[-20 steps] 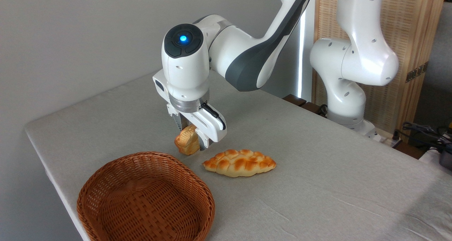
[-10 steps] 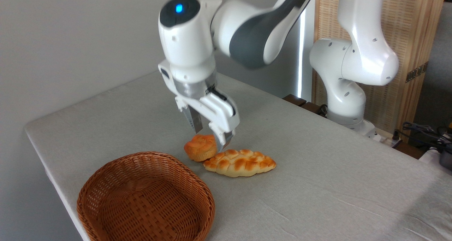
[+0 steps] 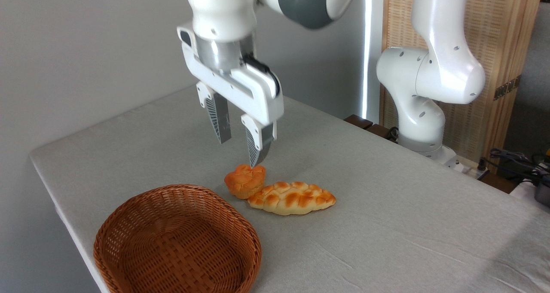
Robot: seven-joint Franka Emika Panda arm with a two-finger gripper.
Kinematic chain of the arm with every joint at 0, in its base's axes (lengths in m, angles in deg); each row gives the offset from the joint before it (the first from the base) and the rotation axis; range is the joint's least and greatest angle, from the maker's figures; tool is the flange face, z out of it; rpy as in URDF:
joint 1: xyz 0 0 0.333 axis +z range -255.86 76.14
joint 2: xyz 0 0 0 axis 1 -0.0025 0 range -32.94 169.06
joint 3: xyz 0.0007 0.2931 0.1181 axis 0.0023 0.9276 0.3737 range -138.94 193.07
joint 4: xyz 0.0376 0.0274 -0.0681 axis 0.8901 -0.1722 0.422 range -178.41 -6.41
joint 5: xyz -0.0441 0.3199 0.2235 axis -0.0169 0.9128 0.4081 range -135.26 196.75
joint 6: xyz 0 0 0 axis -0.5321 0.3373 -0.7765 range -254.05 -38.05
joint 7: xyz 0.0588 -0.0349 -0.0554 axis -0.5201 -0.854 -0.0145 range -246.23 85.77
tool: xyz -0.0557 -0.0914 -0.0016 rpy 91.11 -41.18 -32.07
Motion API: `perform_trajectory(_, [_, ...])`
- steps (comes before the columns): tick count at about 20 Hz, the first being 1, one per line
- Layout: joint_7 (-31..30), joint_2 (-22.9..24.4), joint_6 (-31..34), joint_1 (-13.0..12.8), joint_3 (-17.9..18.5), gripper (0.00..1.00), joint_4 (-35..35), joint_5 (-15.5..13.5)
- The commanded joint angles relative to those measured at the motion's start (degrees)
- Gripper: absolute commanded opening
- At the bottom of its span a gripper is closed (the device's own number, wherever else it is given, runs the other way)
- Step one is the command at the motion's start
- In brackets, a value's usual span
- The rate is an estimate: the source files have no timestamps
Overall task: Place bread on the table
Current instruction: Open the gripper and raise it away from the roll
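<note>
The table (image 3: 386, 207), draped in light grey cloth with faint creases, is filling most of the view and carrying everything else. The white robot arm (image 3: 429, 78) is standing at the table's far right edge and reaching across the top of the picture toward the left. A round brown wicker basket (image 3: 177, 241) is sitting at the near left of the table, and every place below is given relative to it.

Behind and to the right of the basket, a braided golden loaf (image 3: 291, 197) with pointed ends is lying flat, its long axis running left to right. The gripper (image 3: 239, 153) is hanging above the table behind the basket, its jaws standing wide apart and holding nothing; one fingertip is showing just over the bun's top, though whether it is touching cannot be told from this view.

The bread (image 3: 245, 181) (a small roundish bun with an orange, cracked crust) is resting on the table just behind the basket's far rim, apart from it. It is sitting upright with its lumpy top facing up, and it is too round to show any clear long axis. Its right side is lying against the left tip of the braided loaf.
</note>
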Motion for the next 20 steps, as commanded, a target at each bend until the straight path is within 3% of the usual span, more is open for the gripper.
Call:
perform_trajectory(1, [-3.7, -2.8, 1.2, -4.2, 1.7, 1.00, 6.6, 7.2])
perform_trajectory(3, [-9.5, -4.6, 1.1, -6.6, 2.8, 1.00, 8.6, 8.7])
perform_trajectory(5, [-10.6, -5.9, 1.1, -8.9, 5.2, 1.00, 10.9, 10.7])
perform_trajectory(16, [-10.6, -6.1, 1.4, -9.2, 5.6, 1.00, 12.7, 10.7])
perform_trajectory(20, [-10.6, -6.1, 4.6, -9.2, 5.5, 1.00, 14.5, 10.0])
